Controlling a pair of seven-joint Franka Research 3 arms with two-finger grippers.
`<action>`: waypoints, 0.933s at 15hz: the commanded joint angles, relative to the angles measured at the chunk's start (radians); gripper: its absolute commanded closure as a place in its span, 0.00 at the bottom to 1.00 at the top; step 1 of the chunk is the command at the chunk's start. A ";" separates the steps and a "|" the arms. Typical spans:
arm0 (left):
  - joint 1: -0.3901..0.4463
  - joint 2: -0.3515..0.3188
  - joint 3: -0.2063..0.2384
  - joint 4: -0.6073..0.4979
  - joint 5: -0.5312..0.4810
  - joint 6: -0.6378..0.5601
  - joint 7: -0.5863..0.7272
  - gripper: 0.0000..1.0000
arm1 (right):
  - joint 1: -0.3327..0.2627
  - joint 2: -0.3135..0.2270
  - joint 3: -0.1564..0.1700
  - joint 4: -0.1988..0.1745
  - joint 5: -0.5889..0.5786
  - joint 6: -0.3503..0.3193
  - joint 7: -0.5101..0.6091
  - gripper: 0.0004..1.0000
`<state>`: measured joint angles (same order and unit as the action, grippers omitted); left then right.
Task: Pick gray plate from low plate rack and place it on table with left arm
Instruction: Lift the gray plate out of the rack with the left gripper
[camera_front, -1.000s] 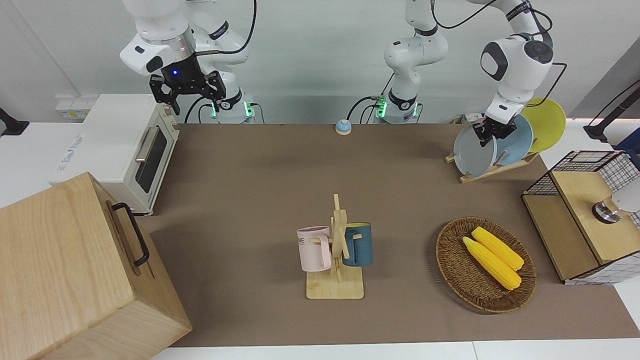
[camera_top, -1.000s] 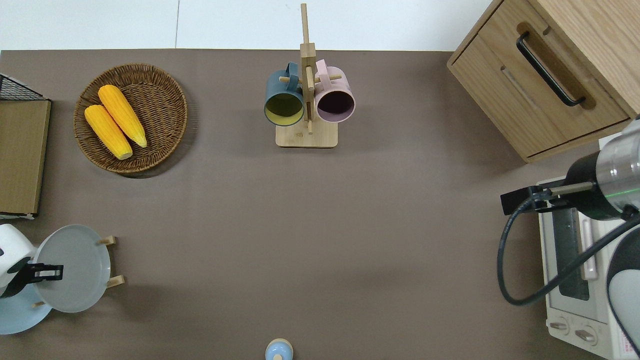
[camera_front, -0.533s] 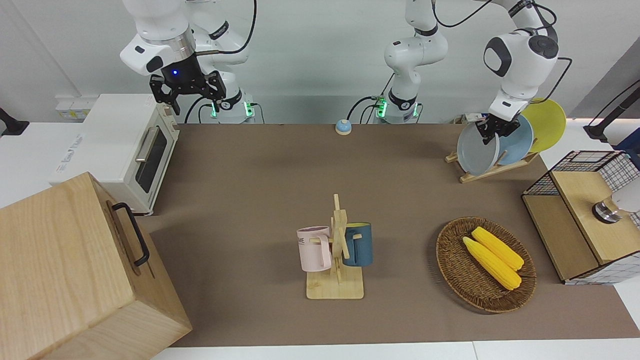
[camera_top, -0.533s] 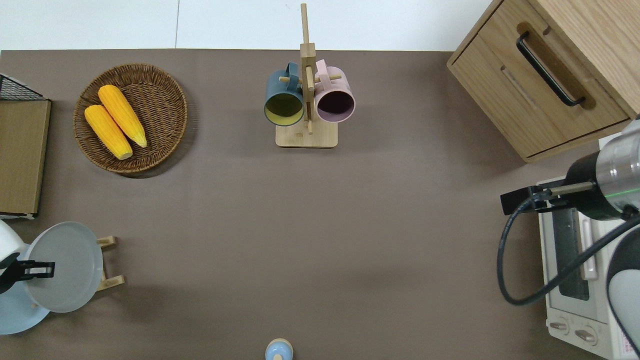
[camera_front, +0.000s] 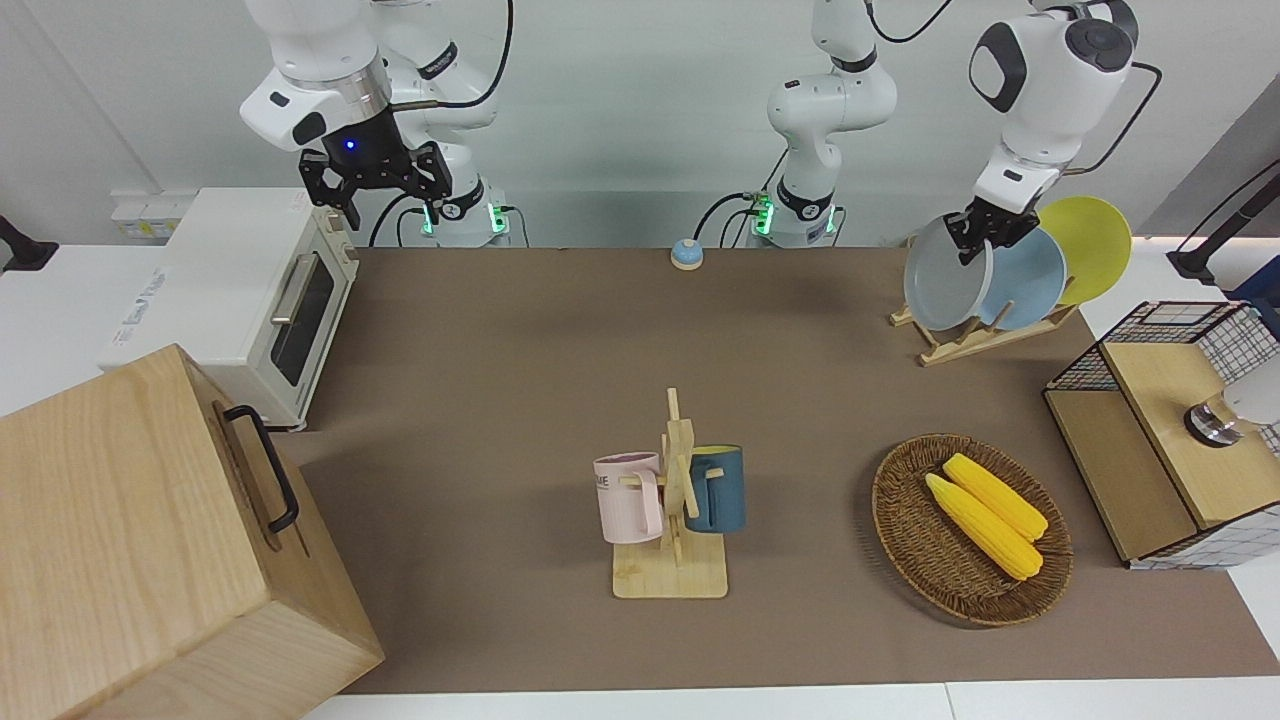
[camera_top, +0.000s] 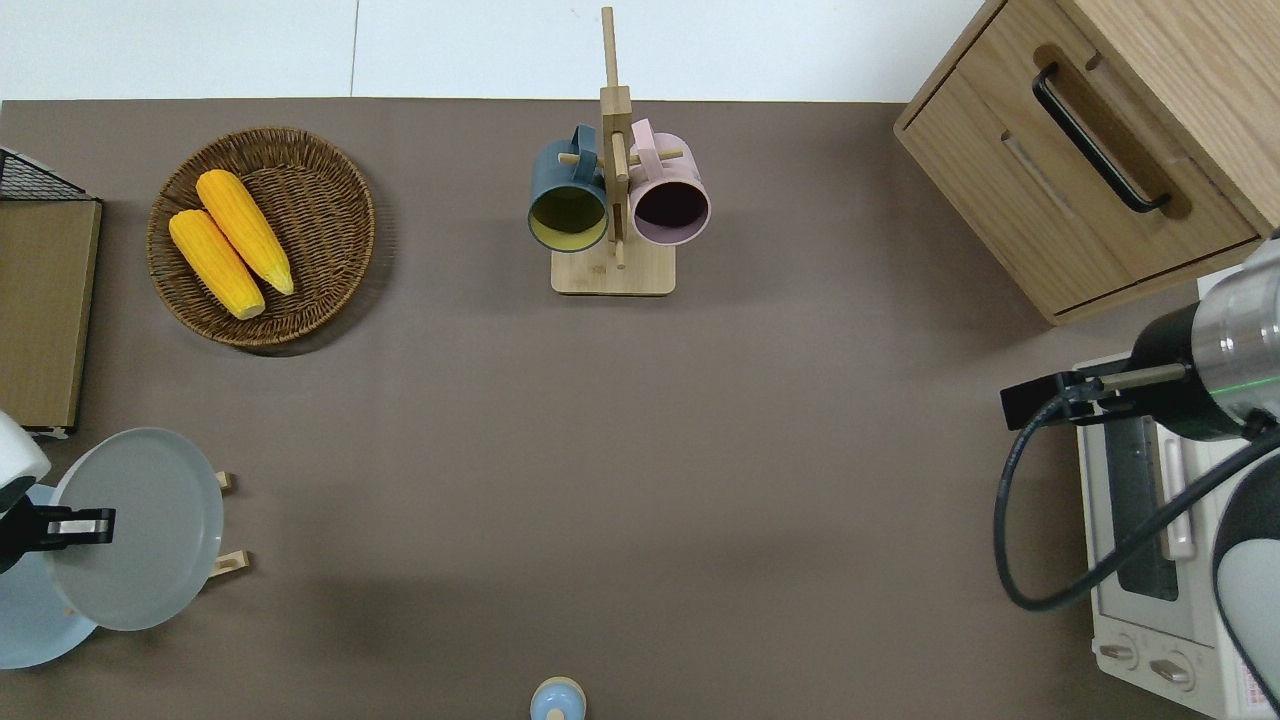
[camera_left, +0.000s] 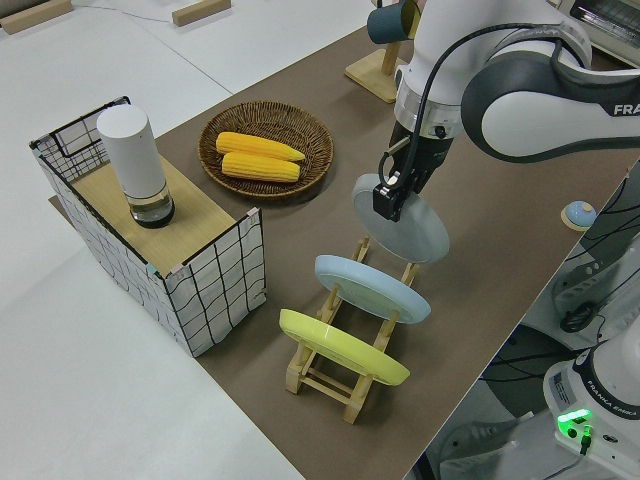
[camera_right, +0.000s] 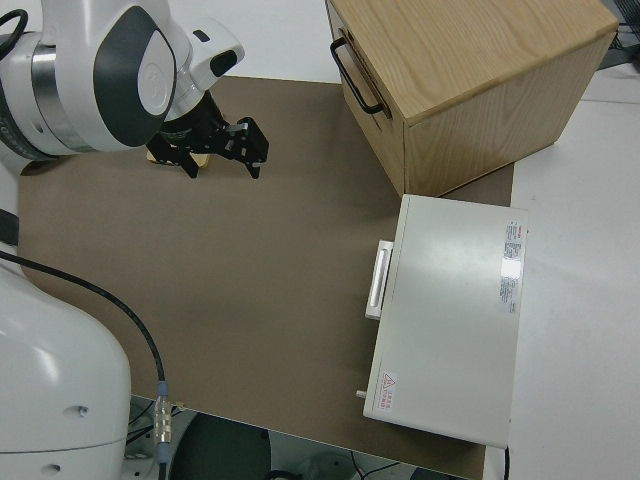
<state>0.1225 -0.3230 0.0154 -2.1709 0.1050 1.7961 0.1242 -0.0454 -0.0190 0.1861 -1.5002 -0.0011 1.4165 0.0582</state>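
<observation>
1. Front view: matte brown table carries the low light-wood plate rack at its 2 o'clock corner.
2. Round light-gray plate hangs tilted, lifted clear above the rack's slots.
3. Left gripper pinches the plate's upper rim.
4. Right arm parked, its fingers spread.

You can read "FRA" on the left arm and "FRANKA" on its base.

Gray plate, round w/ shallow rim, tilted, gripped at rim by left gripper, lifted clear above low plate rack slots.
</observation>
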 joint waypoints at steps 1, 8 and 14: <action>-0.030 -0.027 -0.020 0.014 -0.086 -0.066 -0.092 1.00 | -0.010 -0.002 0.006 0.006 0.010 -0.014 0.000 0.01; -0.030 -0.051 -0.141 -0.009 -0.349 -0.052 -0.314 1.00 | -0.010 -0.002 0.006 0.006 0.010 -0.014 0.000 0.01; -0.030 -0.076 -0.170 -0.114 -0.507 0.067 -0.322 1.00 | -0.010 -0.002 0.006 0.006 0.010 -0.014 0.000 0.01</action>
<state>0.0961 -0.3631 -0.1518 -2.1987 -0.3250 1.7724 -0.1874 -0.0454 -0.0190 0.1861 -1.5002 -0.0011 1.4165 0.0582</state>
